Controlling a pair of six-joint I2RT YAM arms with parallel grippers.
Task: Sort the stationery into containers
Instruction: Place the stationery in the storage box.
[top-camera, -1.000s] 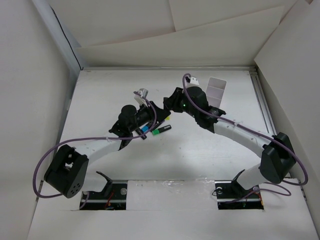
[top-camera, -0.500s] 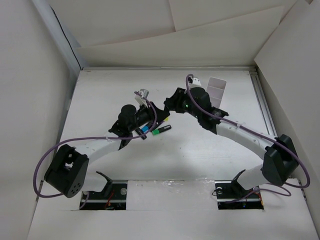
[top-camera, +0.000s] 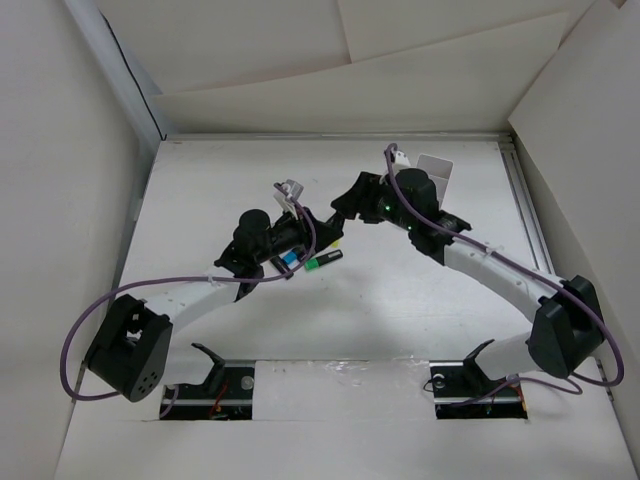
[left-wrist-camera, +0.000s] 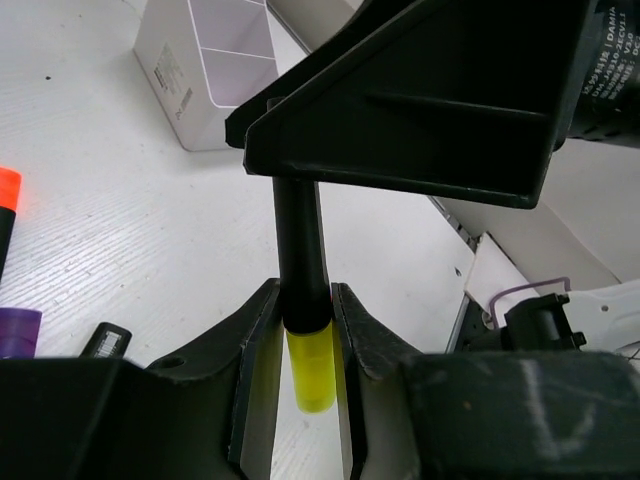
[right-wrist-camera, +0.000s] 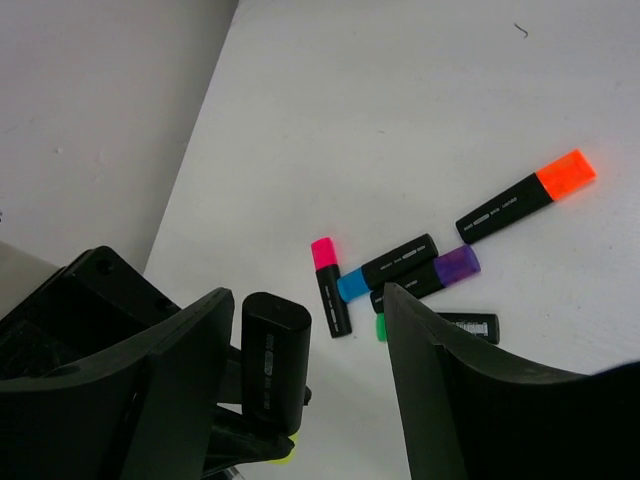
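Observation:
My left gripper (left-wrist-camera: 303, 300) is shut on a yellow-ended marker (left-wrist-camera: 300, 250) and holds it above the table with the black body pointing away from me. My right gripper (right-wrist-camera: 308, 293) is open, with its fingers (right-wrist-camera: 170, 380) either side of that marker's black end (right-wrist-camera: 272, 360); the end sits close to the left finger. The two grippers meet at the table's middle in the top view, left (top-camera: 322, 230) and right (top-camera: 345, 212). The white organiser (left-wrist-camera: 215, 70) stands beyond them and looks empty. It is partly hidden by the right arm in the top view (top-camera: 438, 170).
Loose markers lie on the table below the grippers: pink (right-wrist-camera: 328, 280), blue (right-wrist-camera: 385, 268), purple (right-wrist-camera: 430, 278), green (right-wrist-camera: 440, 325) and orange (right-wrist-camera: 525, 198). The green one shows in the top view (top-camera: 322, 261). White walls stand round the table.
The right arm has swung a little to the right and back, with its gripper staying beside the left gripper. The left gripper still holds the yellow-ended marker.

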